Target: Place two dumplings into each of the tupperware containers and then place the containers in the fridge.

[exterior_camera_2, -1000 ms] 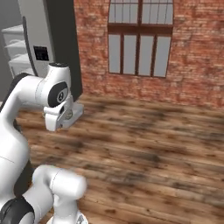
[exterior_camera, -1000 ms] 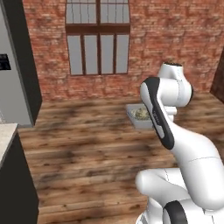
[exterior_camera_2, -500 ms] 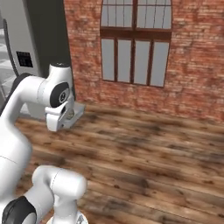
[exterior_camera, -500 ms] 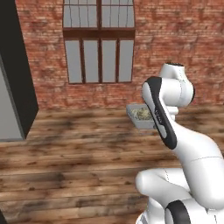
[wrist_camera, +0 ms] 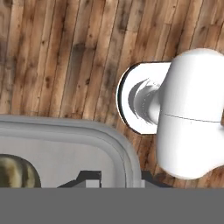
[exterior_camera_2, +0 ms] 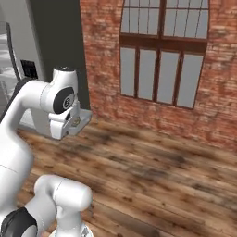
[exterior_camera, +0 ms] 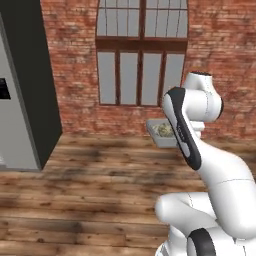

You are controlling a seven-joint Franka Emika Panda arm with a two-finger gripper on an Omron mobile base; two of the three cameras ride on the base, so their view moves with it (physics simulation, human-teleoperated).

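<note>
Straddling the tupperware container (wrist_camera: 87, 148) rim, the gripper (wrist_camera: 117, 178) grips it

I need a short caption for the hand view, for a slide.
Jaws pinch the rim of a grey tupperware container, a dumpling inside, above the wooden floor.

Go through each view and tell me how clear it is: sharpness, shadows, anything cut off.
Left base view: soft and coarse, the dumplings in the tupperware container just mottled blobs, broad dim bands across the floorboards. Right base view: equally soft, the arm covering most of the container. Hand view: crisp wood grain, but the container's rim and one dumpling are cropped at the edge.
</note>
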